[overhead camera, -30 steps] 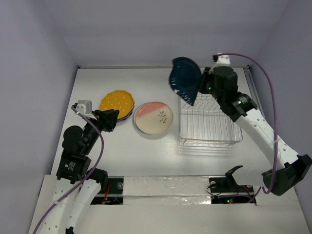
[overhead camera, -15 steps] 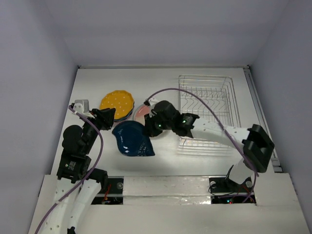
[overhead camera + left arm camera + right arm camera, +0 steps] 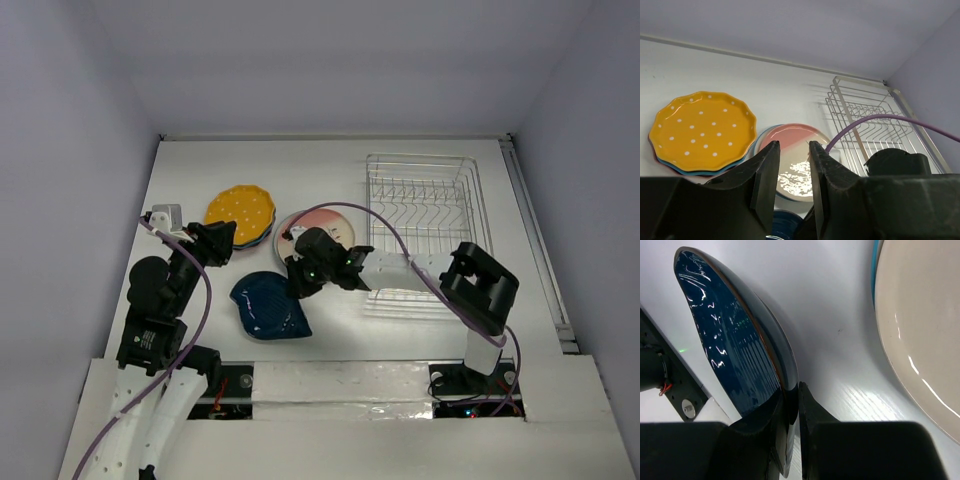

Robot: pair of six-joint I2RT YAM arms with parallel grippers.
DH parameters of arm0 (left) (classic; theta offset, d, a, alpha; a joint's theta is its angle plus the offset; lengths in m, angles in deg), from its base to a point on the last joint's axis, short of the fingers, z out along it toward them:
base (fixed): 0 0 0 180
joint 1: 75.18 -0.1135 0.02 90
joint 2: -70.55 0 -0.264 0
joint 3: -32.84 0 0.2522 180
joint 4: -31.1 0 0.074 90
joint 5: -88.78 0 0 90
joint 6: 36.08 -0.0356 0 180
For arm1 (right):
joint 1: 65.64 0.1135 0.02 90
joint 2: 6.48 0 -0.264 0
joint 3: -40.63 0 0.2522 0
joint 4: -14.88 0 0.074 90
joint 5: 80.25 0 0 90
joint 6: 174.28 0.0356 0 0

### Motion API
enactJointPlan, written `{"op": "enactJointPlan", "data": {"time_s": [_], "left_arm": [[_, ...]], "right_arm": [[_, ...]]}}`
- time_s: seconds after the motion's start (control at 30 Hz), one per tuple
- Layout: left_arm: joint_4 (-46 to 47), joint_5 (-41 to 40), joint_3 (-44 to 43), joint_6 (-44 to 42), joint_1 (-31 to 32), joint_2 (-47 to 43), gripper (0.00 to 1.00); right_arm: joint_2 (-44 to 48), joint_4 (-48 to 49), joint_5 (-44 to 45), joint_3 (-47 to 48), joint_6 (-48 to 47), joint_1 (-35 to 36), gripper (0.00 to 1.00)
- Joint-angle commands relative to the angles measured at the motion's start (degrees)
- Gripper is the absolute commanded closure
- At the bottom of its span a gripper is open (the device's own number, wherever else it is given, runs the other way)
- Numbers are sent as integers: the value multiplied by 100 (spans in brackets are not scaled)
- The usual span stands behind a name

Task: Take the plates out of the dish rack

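Dark navy leaf-shaped plate (image 3: 268, 305) lies leftward of my right end effector (image 3: 793, 401), which pinches its rim, low near the white tabletop (image 3: 335, 325).

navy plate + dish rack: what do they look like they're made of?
Navy plate: probably glazed ceramic with a glossy finish. It shows sharp white highlights, ribbed relief under the glaze and a thin brownish rim edge. Hard plastic can't be ruled out from looks alone.
Dish rack: thin silvery metal wire, likely chromed or stainless. The rods are bright and you can see the table through them.
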State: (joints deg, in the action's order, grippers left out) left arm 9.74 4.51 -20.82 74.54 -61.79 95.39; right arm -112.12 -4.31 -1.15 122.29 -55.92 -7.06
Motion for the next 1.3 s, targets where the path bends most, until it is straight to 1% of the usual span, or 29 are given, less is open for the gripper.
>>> {"op": "enactJointPlan", "data": {"time_s": [0.0,0.13,0.17,0.3,0.47,0.53,0.57,0.73,0.77,0.93,1.03,1.07,1.13,1.17,1.2,1.23,1.27], "left_arm": [[250,33,-211,-41,-29,21,73],[267,59,-202,-41,-29,47,73],[267,68,-202,-32,-29,39,73],[267,77,-194,-32,-82,30,72],[285,129,-185,-14,-82,38,72],[285,129,-185,-6,-82,47,72],[285,129,-185,-6,-82,39,72],[276,138,-185,3,-82,21,71],[285,147,-185,-5,-82,30,71],[285,156,-176,-5,-82,21,71],[302,164,-176,3,-82,21,69],[302,165,-176,3,-82,21,67],[311,182,-176,3,-82,30,64],[311,191,-176,3,-82,38,61],[320,191,-176,3,-82,38,59],[320,191,-176,3,-82,47,56],[329,200,-176,3,-82,47,46]], "right_arm": [[79,833,157,4,108,65,100],[-52,684,403,-22,65,65,100],[-87,605,622,-14,38,65,99],[-149,315,1045,-92,-15,65,87],[-210,79,1458,-137,-58,65,80],[-254,43,1476,-110,-67,65,79],[-290,-97,1555,-84,-85,65,75],[-334,-230,1696,-57,-111,65,63],[-334,-265,1731,-57,-111,65,58],[-150,-257,1749,-128,-85,65,56],[263,-327,1801,-154,-76,65,47],[420,-370,1801,-163,-102,65,40],[893,-432,1810,-145,-138,65,32],[1079,-502,1871,-137,-190,65,26],[1264,-520,1907,-128,-217,65,23],[1640,-555,1968,-119,-252,65,21],[1844,-625,2142,-102,-295,65,20]]}}
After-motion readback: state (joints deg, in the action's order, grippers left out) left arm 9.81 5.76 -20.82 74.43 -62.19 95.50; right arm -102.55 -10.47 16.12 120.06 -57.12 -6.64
